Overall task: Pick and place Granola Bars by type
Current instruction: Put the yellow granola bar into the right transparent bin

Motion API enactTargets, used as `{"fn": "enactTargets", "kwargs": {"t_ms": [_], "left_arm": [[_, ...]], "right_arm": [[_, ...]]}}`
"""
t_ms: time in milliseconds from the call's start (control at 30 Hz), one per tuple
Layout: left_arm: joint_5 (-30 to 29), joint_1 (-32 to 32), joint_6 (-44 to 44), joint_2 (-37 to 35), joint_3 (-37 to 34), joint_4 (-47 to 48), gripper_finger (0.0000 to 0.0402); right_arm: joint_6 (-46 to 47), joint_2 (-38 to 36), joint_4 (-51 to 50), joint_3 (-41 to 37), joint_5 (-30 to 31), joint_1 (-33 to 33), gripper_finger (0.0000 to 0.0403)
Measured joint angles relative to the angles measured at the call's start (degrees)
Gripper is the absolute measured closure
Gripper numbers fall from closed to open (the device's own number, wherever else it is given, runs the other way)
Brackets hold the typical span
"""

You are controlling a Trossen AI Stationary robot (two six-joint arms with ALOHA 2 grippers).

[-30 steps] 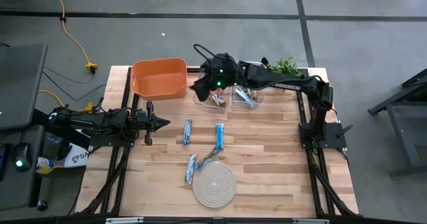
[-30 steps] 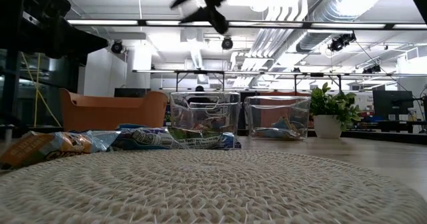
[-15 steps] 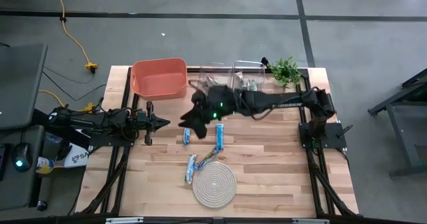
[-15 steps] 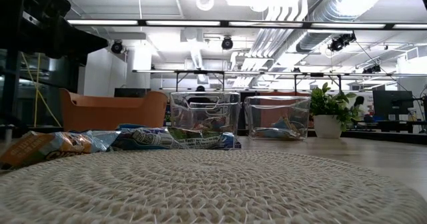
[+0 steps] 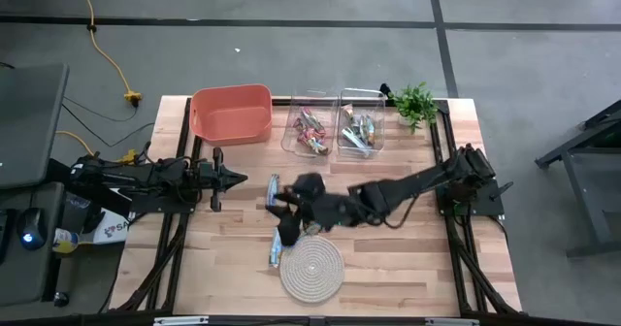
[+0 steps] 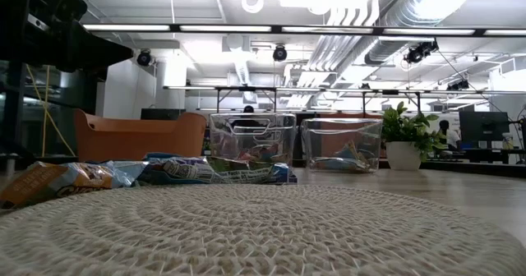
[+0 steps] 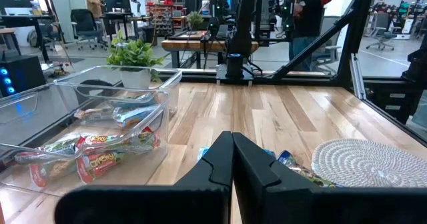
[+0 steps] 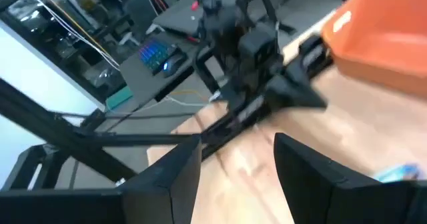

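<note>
Right pincer (image 5: 287,217) high over table (image 5: 408,258) centre, fingers apart, nothing held, above blue granola bars (image 5: 275,250) beside rope mat (image 5: 311,267). Left pincer (image 5: 238,179) parked at left edge, fingers closed, empty. More bars in 2 clear bins (image 5: 335,124); orange bin (image 5: 231,113) alongside.

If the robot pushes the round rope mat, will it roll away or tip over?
Probably neither. The round rope mat lies flat on the table, so it has no edge to roll on and should just slide. Its coiled woven surface looks rough rather than slick, so it may drag. A wrapped bar touches its edge and might get nudged along.
</note>
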State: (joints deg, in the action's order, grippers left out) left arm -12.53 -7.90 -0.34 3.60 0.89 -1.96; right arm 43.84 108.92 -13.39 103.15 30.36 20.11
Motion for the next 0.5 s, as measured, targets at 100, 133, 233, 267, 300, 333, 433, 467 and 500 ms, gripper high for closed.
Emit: {"fn": "enactTargets", "kwargs": {"t_ms": [100, 133, 233, 267, 300, 333, 433, 467, 500], "left_arm": [[0.0, 0.0, 0.0, 0.0, 0.0, 0.0, 0.0401], [0.0, 0.0, 0.0, 0.0, 0.0, 0.0, 0.0401], [0.0, 0.0, 0.0, 0.0, 0.0, 0.0, 0.0401], [0.0, 0.0, 0.0, 0.0, 0.0, 0.0, 0.0401], [0.0, 0.0, 0.0, 0.0, 0.0, 0.0, 0.0401], [0.0, 0.0, 0.0, 0.0, 0.0, 0.0, 0.0401], [0.0, 0.0, 0.0, 0.0, 0.0, 0.0, 0.0401], [0.0, 0.0, 0.0, 0.0, 0.0, 0.0, 0.0401], [0.0, 0.0, 0.0, 0.0, 0.0, 0.0, 0.0401]], "right_arm": [[5.0, 2.6, -0.4, 0.0, 0.9, 2.0, 0.023], [7.3, 3.8, -0.8, 0.0, 0.7, 2.5, 0.0231], [15.7, 8.0, -0.7, 0.0, -0.3, 3.6, 0.0231], [18.1, 9.4, -0.6, 0.0, -1.0, 4.0, 0.0231], [20.6, 10.6, -0.7, 0.0, -1.3, 4.3, 0.0231], [23.0, 11.8, -0.6, 0.0, -1.4, 4.5, 0.0231], [29.1, 15.1, 0.8, 0.0, -1.4, 4.8, 0.0231], [30.1, 16.0, 1.4, 0.0, -1.4, 4.9, 0.0231], [30.7, 16.8, 1.9, 0.0, -1.4, 4.8, 0.0231]]}}
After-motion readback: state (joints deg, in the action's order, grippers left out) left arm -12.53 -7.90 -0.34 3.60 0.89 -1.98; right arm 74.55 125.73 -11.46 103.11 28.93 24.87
